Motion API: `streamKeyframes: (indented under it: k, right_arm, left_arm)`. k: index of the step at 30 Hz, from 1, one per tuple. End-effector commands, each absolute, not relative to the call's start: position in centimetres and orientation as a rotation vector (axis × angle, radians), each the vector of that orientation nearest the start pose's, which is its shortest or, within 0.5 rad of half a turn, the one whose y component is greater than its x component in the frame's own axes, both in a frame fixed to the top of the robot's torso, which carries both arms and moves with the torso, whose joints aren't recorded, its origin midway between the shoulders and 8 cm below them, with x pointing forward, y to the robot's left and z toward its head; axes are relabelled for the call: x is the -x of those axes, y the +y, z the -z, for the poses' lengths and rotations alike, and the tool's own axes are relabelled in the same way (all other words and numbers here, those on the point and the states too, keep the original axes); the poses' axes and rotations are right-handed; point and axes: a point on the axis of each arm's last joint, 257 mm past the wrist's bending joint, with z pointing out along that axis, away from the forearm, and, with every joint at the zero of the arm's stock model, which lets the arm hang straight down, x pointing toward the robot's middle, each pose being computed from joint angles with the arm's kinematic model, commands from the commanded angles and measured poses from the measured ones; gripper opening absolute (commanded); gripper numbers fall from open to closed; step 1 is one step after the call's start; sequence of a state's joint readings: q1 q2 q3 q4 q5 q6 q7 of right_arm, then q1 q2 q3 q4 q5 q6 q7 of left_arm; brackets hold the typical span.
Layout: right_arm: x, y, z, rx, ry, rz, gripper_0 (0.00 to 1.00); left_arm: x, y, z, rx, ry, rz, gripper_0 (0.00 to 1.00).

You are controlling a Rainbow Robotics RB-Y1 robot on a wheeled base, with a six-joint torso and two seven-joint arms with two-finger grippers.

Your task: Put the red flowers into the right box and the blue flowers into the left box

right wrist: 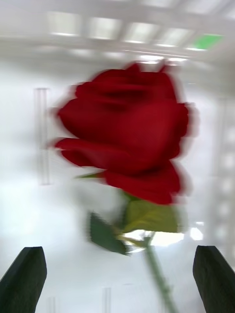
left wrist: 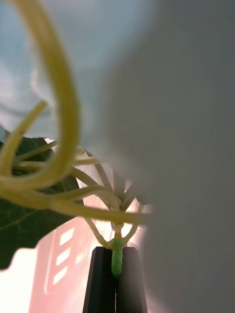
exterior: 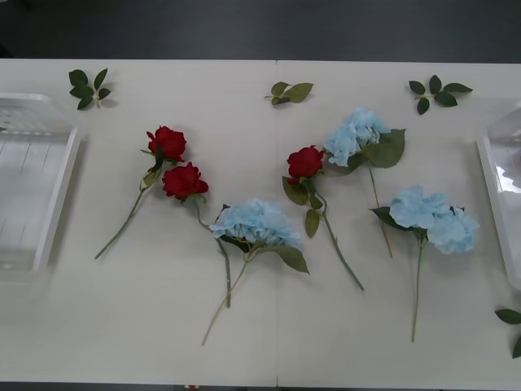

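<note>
Light, floppy flowers are asking for a pinch on the stalk, never on the crushable head.
The left gripper [left wrist: 116, 274] is clamping fully on a blue flower [left wrist: 116, 261] by its thin stem. The right gripper [right wrist: 117, 279] is gaping wide and holding nothing, a red flower [right wrist: 125, 137] sitting just ahead. Other red flowers [exterior: 305, 161] and blue flowers [exterior: 256, 221] are lying on the worktop [exterior: 260, 342].

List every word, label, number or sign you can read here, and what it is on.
No readable text anywhere.
Left box: faint lines on its floor, no letters.
Green patch overhead, right wrist view: too blurred to read.
Blue flower in the shut left gripper, red flower before the open right gripper: no tags.
</note>
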State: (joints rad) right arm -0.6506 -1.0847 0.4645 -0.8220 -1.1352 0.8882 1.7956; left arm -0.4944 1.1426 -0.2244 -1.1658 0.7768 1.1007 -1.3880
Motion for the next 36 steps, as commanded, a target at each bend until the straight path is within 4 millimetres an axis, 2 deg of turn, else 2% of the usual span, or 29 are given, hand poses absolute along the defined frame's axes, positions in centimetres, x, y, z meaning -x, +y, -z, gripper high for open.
streamKeyframes:
  k: [1,2,3,4,7,9,10,11,13,14,16,19,25,31,36]
  right_arm:
    - [-53.0,-56.9,21.7,0.057,2.553,0.24,0.87]
    - [-52.9,-54.0,20.8,0.075,2.57,0.139,0.87]
    - [-53.0,-53.1,20.5,0.067,2.572,0.107,0.88]
    - [-52.9,-51.0,20.0,0.044,2.581,0.025,0.87]
    - [-52.8,-48.1,19.0,0.023,2.586,-0.075,0.87]
    - [-52.7,-45.3,17.8,-0.001,2.584,-0.166,0.88]
    - [-52.3,-44.0,17.5,-0.021,2.591,-0.22,0.87]
    - [-52.2,-43.3,17.3,-0.029,2.593,-0.248,0.87]
    - [-51.5,-41.2,16.8,-0.042,2.601,-0.329,0.89]
    - [-51.1,-40.4,16.9,-0.042,2.607,-0.352,0.89]
    - [-50.4,-38.5,16.9,-0.023,2.613,-0.388,0.9]
    - [-49.4,-36.0,17.1,0.005,2.61,-0.422,0.91]
    - [-46.5,-32.0,18.5,0.029,2.598,-0.483,0.92]
    - [-43.7,-31.0,20.3,0.052,2.594,-0.457,0.92]
    - [-42.1,-31.4,21.6,0.054,2.586,-0.405,0.93]
  left_arm:
    - [-50.0,61.2,19.7,0.25,2.515,-0.466,0.0]
    - [-50.2,60.9,20.7,0.256,2.518,-0.449,0.0]
    - [-50.2,60.8,20.9,0.257,2.52,-0.445,0.0]
    - [-50.3,60.7,21.2,0.256,2.517,-0.44,0.0]
    - [-50.6,60.4,21.6,0.246,2.514,-0.44,0.0]
    - [-50.7,60.4,21.5,0.24,2.507,-0.442,0.0]
    - [-50.8,60.3,21.6,0.236,2.508,-0.442,0.14]
    - [-50.8,60.4,21.5,0.238,2.506,-0.443,0.24]
    - [-51.0,60.1,21.4,0.221,2.504,-0.443,0.6]
    - [-51.1,59.9,21.3,0.213,2.501,-0.442,0.66]
    - [-51.4,59.8,20.7,0.184,2.492,-0.455,0.86]
    - [-51.8,59.4,19.9,0.148,2.48,-0.465,0.97]
    - [-51.8,57.8,17.6,0.058,2.488,-0.47,0.98]
    - [-52.1,54.4,15.0,-0.083,2.487,-0.449,0.99]
    - [-52.7,50.5,14.3,-0.22,2.475,-0.33,0.99]
